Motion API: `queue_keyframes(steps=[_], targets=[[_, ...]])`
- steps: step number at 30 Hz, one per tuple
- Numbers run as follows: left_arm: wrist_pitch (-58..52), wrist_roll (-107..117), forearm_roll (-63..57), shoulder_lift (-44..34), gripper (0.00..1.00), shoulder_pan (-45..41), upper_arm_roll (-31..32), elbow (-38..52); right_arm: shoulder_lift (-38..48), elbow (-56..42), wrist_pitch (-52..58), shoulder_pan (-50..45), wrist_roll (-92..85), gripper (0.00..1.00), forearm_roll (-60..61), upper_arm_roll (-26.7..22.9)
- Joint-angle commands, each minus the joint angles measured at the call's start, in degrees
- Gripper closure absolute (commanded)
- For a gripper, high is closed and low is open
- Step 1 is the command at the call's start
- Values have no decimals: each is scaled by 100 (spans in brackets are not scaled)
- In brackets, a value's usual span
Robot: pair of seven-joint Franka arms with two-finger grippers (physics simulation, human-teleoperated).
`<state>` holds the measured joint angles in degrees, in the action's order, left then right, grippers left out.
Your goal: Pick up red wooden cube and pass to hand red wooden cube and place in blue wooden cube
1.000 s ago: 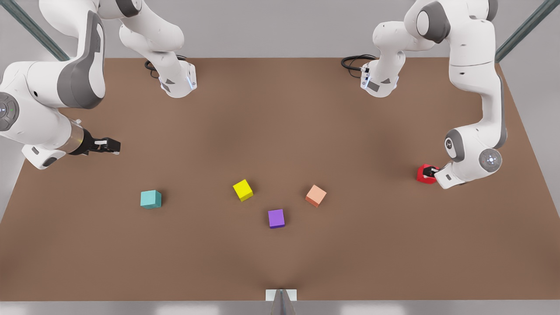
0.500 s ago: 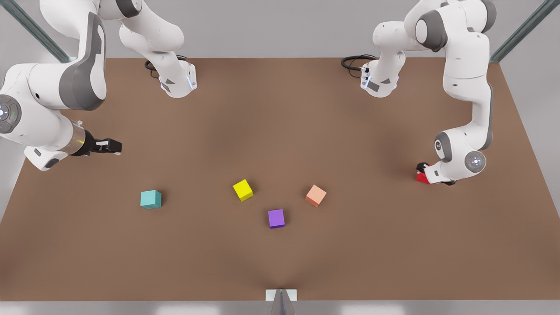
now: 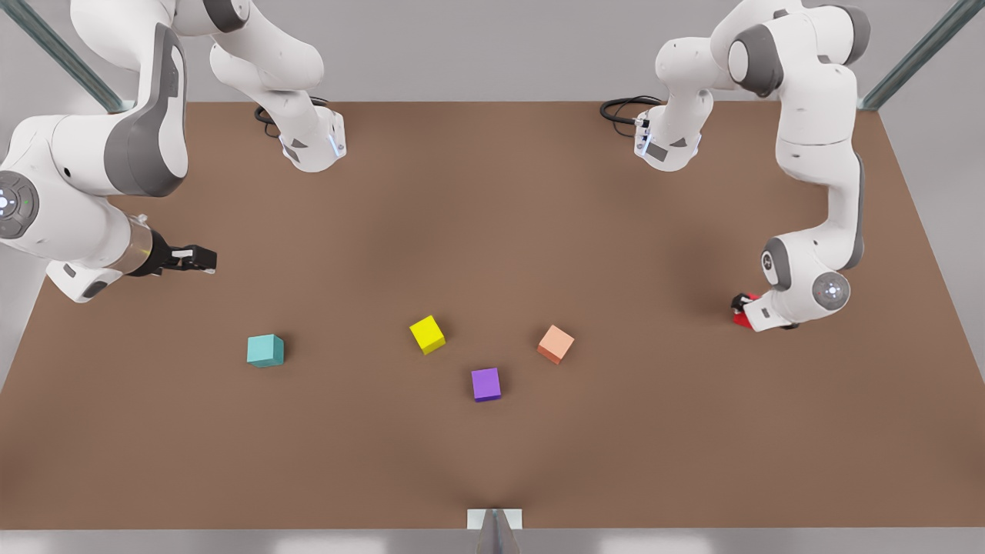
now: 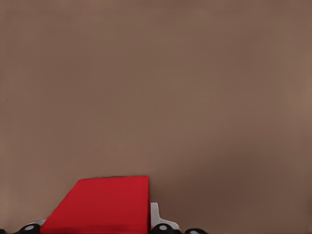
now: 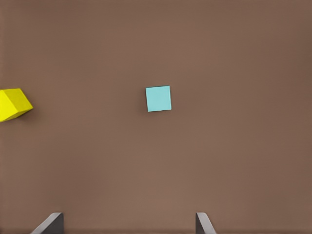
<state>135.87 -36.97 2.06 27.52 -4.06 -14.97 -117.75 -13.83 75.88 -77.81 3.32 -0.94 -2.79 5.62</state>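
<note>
Front view: brown table [image 3: 492, 231], grey wall [image 3: 492, 46] behind.

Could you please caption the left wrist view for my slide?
Left gripper straddling the red wooden cube on the brown table.

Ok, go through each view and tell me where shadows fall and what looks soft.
Front view: soft dark patches on the table below both arms, no glare. Left wrist view: the red wooden cube sits evenly lit, its edges slightly soft. Right wrist view: the blue wooden cube casts almost no shadow.
</note>
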Motion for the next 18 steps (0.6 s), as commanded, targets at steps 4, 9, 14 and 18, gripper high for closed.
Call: queue_keyframes(steps=[4, 9, 14, 18], targets=[[-2326, 2279, 1153, 8, 31, -17, 906, 1350, 3, -3, 3, -6, -2, 0, 16, 1], [-3304, 6385, 2193, 964, 31, -104, 3850, 3871, -225, -11, -24, 11, -195, 0, 489, -8], [-2381, 6694, 2809, 2249, 31, -667, 4687, 5456, -1429, -187, -85, -33, -2041, 0, 3082, 71], [-1942, 5508, 3881, 2697, 31, -640, 4828, 5509, -2563, -266, -111, 64, -5477, 0, 5113, 27]])
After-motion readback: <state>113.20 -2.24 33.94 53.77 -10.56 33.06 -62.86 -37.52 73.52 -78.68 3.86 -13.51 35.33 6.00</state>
